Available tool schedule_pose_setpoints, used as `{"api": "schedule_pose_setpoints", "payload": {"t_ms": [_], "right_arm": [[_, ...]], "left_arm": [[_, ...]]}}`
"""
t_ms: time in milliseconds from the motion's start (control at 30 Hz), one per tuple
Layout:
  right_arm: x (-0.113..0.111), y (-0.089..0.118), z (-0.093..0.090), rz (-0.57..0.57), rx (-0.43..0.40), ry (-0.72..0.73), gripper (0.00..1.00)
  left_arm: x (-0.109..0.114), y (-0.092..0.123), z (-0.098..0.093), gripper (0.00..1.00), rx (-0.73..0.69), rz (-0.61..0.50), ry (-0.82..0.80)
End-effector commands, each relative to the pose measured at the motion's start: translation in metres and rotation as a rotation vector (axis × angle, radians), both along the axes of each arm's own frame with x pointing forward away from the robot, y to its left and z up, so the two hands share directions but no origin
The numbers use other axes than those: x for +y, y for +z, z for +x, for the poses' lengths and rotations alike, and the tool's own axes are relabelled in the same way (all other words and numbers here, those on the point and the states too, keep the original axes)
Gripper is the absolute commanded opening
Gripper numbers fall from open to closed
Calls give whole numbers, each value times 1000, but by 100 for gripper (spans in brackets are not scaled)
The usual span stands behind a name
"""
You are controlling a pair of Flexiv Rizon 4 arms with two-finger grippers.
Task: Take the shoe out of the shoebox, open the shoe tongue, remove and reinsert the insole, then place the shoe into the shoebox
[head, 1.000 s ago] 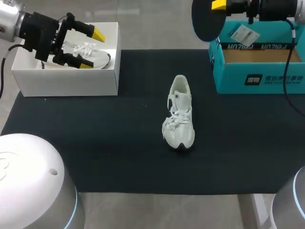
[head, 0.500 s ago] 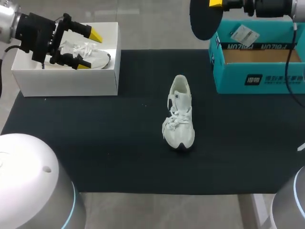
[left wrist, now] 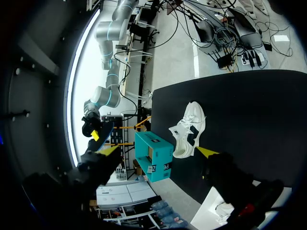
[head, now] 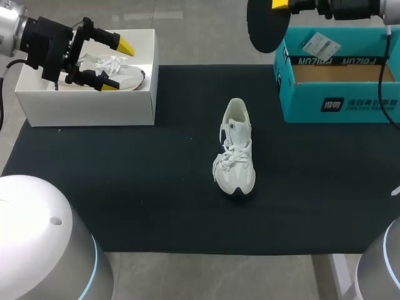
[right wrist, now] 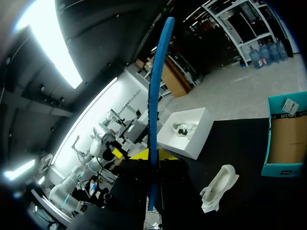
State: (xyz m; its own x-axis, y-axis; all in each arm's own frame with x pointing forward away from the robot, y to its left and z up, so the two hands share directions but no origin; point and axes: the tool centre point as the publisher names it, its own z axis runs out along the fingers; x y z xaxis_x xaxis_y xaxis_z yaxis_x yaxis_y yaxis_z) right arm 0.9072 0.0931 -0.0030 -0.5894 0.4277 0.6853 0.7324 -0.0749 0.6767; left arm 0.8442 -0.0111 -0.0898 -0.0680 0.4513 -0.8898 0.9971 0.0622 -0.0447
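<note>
A white sneaker (head: 236, 150) lies on the black mat (head: 156, 187), toe toward me, laces loose. My right gripper (head: 282, 5) hangs high at the far edge, shut on a dark blue insole (head: 267, 26) left of the teal shoebox (head: 337, 84). In the right wrist view the insole (right wrist: 155, 105) stands edge-on between the yellow tips of the gripper (right wrist: 152, 155), with the sneaker (right wrist: 218, 187) far below. My left gripper (head: 119, 65) stands open over the white box (head: 87, 106). In the left wrist view the sneaker (left wrist: 189, 136) and the teal shoebox (left wrist: 153, 153) lie well ahead of the left gripper (left wrist: 158, 151).
A second white shoe (head: 115, 70) lies inside the white box at the back left, under my left gripper. The teal shoebox is open, with a tag (head: 322, 45) on its far wall. Bare mat surrounds the sneaker on all sides.
My right gripper has drifted slightly left with the insole. My left gripper has shifted a little to the left over the white box. The sneaker has not moved.
</note>
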Motion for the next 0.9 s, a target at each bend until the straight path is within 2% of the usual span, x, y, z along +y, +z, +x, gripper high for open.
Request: {"api": "schedule_pose_setpoints", "payload": {"t_ms": [33, 100, 200, 467, 567, 633, 800, 833, 900], "right_arm": [[34, -18, 26, -19, -105, 26, 0], [44, -31, 36, -54, -154, 39, 0], [46, -51, 46, -58, -151, 28, 0], [19, -83, 50, -136, -139, -59, 0], [12, -106, 63, -121, -147, -90, 0], [10, -122, 75, -152, -138, -112, 0], [12, -152, 95, -230, -176, -103, 0], [11, -167, 99, -232, -151, -109, 0], [11, -184, 101, -228, -174, -107, 0]], "left_arm": [[0, 0, 0, 100, 0, 4, -2], [0, 0, 0, 100, 0, 4, -2], [0, 0, 0, 100, 0, 4, -2], [0, 0, 0, 100, 0, 4, -2], [0, 0, 0, 100, 0, 4, -2], [0, 0, 0, 100, 0, 4, -2], [0, 0, 0, 100, 0, 4, -2], [0, 0, 0, 100, 0, 4, -2], [0, 0, 0, 100, 0, 4, -2]]}}
